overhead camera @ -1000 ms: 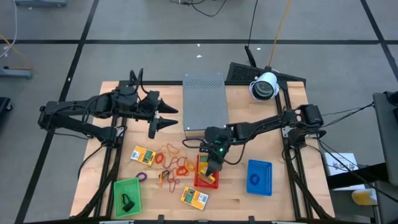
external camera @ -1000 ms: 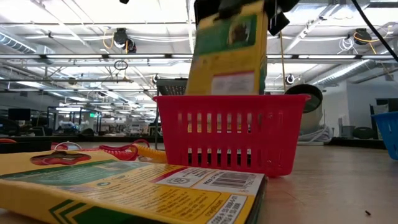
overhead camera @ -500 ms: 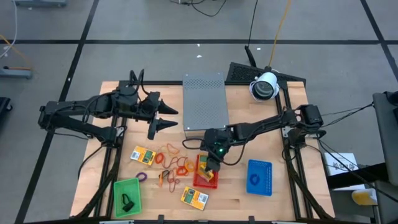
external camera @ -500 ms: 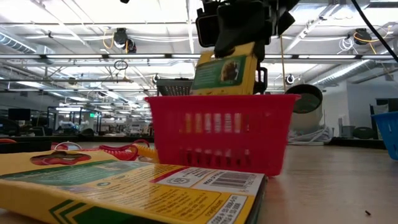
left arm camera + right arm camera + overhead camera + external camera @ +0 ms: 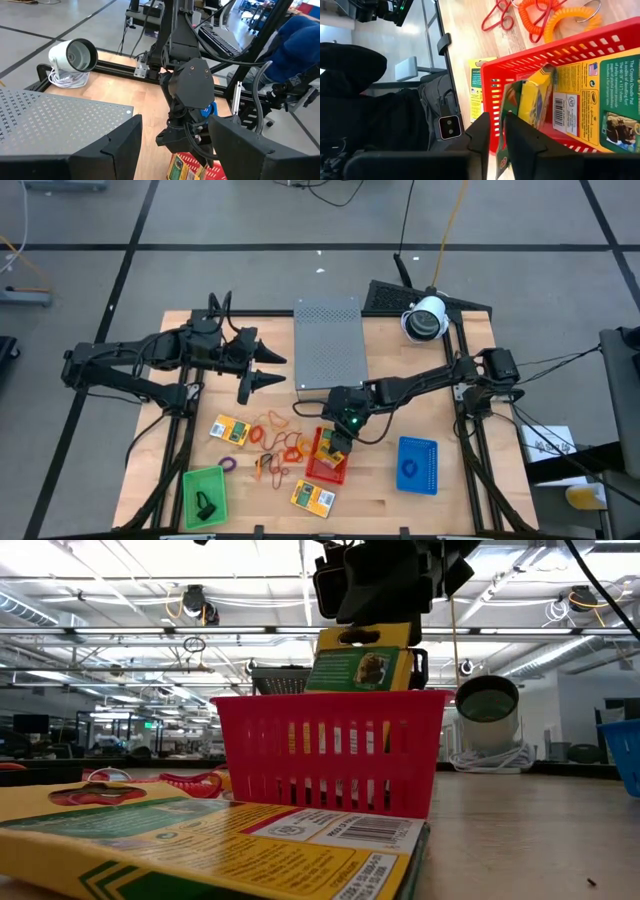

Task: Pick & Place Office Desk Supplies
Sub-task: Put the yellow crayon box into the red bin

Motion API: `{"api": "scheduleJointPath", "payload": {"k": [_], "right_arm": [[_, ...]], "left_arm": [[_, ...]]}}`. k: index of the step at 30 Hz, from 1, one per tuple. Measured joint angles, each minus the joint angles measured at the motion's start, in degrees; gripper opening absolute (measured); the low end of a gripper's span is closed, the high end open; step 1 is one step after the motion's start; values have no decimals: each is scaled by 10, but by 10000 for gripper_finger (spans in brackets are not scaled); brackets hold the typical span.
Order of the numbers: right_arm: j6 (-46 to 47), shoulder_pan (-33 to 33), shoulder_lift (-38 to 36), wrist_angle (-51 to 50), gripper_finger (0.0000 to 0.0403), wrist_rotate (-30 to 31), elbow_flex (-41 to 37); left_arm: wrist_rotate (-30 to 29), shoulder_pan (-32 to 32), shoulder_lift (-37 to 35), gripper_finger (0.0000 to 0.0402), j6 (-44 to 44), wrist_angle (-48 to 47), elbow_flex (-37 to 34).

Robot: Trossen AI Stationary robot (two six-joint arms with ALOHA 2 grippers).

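Note:
A yellow-and-green crayon packet [image 5: 362,662] stands tilted in the red mesh tray [image 5: 330,760], its top tab under my right gripper [image 5: 340,440]. In the right wrist view the fingers stand slightly apart on either side of that packet's top edge [image 5: 501,150]. A second packet [image 5: 590,100] lies in the same tray. Two more packets [image 5: 231,430] [image 5: 313,497] and a tangle of rubber bands [image 5: 280,442] lie on the table. My left gripper [image 5: 265,368] hangs open in the air left of the grey box, holding nothing. My right gripper comes at the standing packet's top edge [image 5: 502,125] slanting down from the table's far right, one finger on each side. Whether the fingers touch it, I cannot tell. The packet's lower end rests inside the red tray.
The grey perforated box [image 5: 329,350] stands at the back centre. A green tray [image 5: 204,495] with a dark clip sits near left, and a blue tray [image 5: 417,465] near right. A white camera [image 5: 425,318] sits at the back right.
My right gripper has tipped further down and lowered the packet into the red tray. The packet now stands lower and more tilted, with its top tab showing below the fingers. The red tray has slid a little toward the table's left.

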Motion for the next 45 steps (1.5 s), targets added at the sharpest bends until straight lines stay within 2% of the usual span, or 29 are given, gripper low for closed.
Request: {"api": "scheduleJointPath", "payload": {"k": [10, 18, 24, 34, 40, 45], "right_arm": [[-1, -3, 0, 0, 103, 8, 0], [-50, -12, -37, -37, 111, 83, -1], [-90, -14, -109, -118, 112, 187, -1], [-132, 30, -213, -152, 110, 341, -1], [-173, 86, -253, -174, 109, 490, -5], [-185, 134, -267, -152, 109, 624, -49]], "left_arm": [[0, 0, 0, 239, 0, -11, 0], [0, 0, 0, 239, 0, -14, 0], [0, 0, 0, 239, -5, -18, 0], [1, 0, 0, 239, 5, -22, 0], [31, 0, 0, 239, 26, -46, 0], [39, -12, 0, 239, 30, -64, 0]]}}
